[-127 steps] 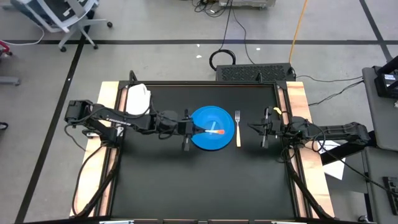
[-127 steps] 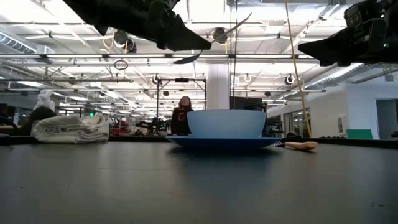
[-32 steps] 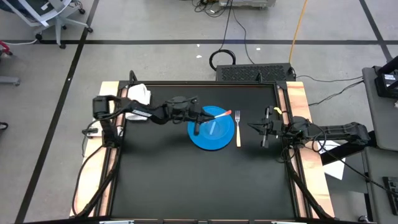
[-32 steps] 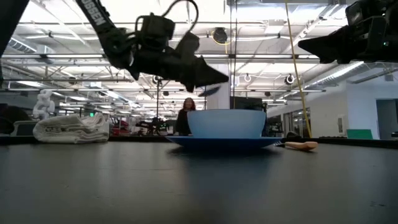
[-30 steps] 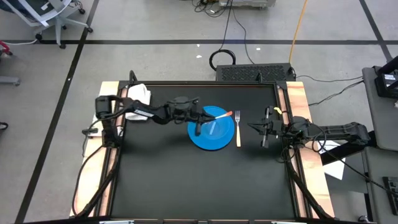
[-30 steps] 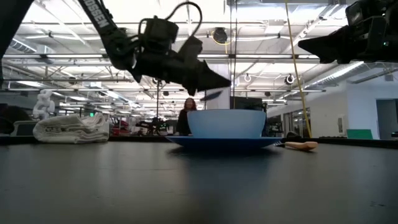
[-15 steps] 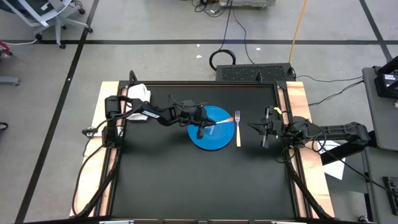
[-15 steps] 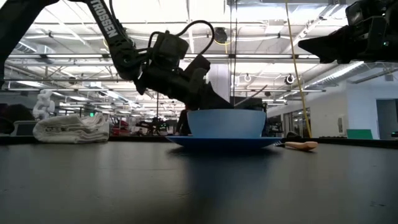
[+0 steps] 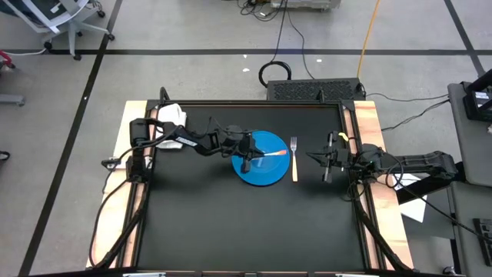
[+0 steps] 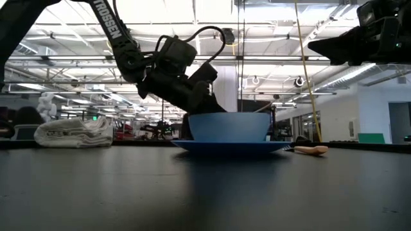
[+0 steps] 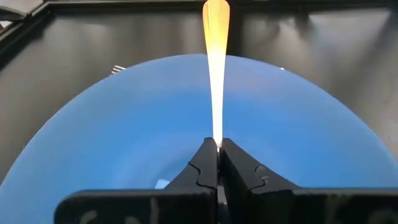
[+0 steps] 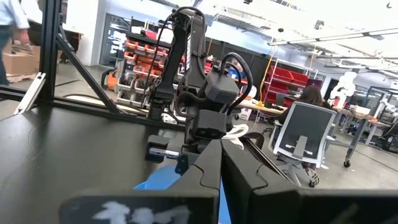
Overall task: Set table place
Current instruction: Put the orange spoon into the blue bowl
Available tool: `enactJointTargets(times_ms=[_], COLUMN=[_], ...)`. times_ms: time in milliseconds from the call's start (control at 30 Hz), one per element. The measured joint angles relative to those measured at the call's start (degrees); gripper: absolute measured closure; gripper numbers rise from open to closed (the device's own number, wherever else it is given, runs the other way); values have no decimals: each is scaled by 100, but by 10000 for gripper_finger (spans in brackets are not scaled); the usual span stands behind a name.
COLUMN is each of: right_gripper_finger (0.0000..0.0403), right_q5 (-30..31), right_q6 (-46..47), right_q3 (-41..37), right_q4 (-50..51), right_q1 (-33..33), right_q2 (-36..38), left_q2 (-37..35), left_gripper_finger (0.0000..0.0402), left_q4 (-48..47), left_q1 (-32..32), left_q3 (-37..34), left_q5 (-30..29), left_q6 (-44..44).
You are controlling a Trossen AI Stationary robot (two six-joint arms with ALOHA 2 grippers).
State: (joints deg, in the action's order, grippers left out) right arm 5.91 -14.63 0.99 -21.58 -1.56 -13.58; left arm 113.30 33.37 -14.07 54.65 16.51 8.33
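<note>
A blue bowl (image 10: 231,126) stands on a blue plate (image 10: 231,146) in the middle of the black table (image 9: 231,223). My left gripper (image 9: 247,155) reaches down into the bowl from the table's left and is shut on an orange-handled utensil (image 9: 277,152). The utensil's head is hidden. Its handle sticks out over the bowl's right rim (image 10: 260,108). A fork (image 9: 294,158) with a wooden handle lies on the table just right of the plate. My right gripper (image 9: 311,158) hovers shut and empty right of the fork. My left gripper pinches the narrow end of the utensil's orange handle between its two fingers. The fingers slant down from the table's left and lie along the utensil. The handle (image 11: 216,37) points away past the bowl's rim, tilted upward. Whether the head touches the bowl is hidden.
A folded white cloth (image 9: 171,121) lies at the table's far left corner and shows in the low view (image 10: 74,133). Wooden strips (image 9: 369,131) run along the table's left and right sides. The near half of the table is bare black surface.
My left gripper has gone down and a little toward the table's right, from above the bowl's left rim into the bowl, still shut on the utensil. The utensil has come down with it, and its handle now pokes out just above the right rim.
</note>
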Motion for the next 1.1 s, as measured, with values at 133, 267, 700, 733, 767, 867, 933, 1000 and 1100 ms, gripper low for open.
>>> enactJointTargets(times_ms=[133, 267, 700, 733, 767, 867, 933, 1000, 1100], right_gripper_finger=[403, 403, 403, 403, 403, 403, 403, 403, 403], right_q5=[0, 0, 0, 0, 0, 0, 0, 0, 0], right_q6=[0, -9, -91, -107, -107, -109, -109, -109, -109], right_q3=[0, 0, 0, 0, 0, 0, 0, 0, 0], right_q4=[0, 0, 0, 1, 1, 2, 2, 2, 2], right_q1=[0, -1, 0, 0, -1, -1, 0, 0, 0], right_q2=[0, 0, 0, 0, 0, 0, 0, 0, 0], left_q2=[0, 0, 0, 0, 0, 0, 0, 0, 0], left_gripper_finger=[393, 394, 395, 396, 396, 384, 375, 371, 369], left_q4=[-18, -31, -209, -227, -246, -249, -250, -248, -248], left_q1=[-6, -6, -6, -6, -4, -6, -6, -6, -6], left_q3=[-2, -2, -4, -4, -4, -4, -4, -4, -4], left_q5=[-6, -8, -22, -42, -60, -63, -63, -63, -63], left_q6=[43, 126, 624, 682, 717, 781, 817, 821, 823])
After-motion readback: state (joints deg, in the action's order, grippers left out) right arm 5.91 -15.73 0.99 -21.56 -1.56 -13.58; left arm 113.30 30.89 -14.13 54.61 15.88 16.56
